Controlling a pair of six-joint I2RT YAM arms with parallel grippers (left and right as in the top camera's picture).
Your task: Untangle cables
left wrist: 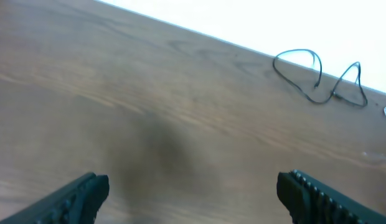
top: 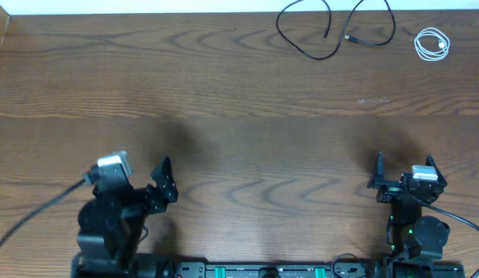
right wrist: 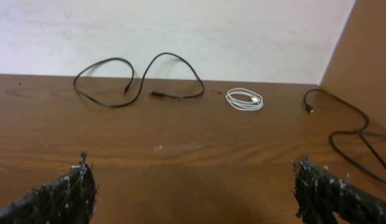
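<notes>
A long black cable (top: 309, 48) lies in loose loops at the far edge of the wooden table; it also shows in the left wrist view (left wrist: 305, 81) and the right wrist view (right wrist: 112, 99). A short white cable (top: 433, 44) is coiled to its right, also in the right wrist view (right wrist: 244, 99). A second black cable (right wrist: 348, 134) lies at the far right of the right wrist view. My left gripper (top: 164, 179) (left wrist: 193, 193) is open and empty near the front left. My right gripper (top: 403, 171) (right wrist: 193, 186) is open and empty near the front right.
A pale wall runs along the table's far edge (right wrist: 180, 78). A brown side panel (right wrist: 361, 56) stands at the right. A thick black arm wire (top: 31, 216) trails off the front left.
</notes>
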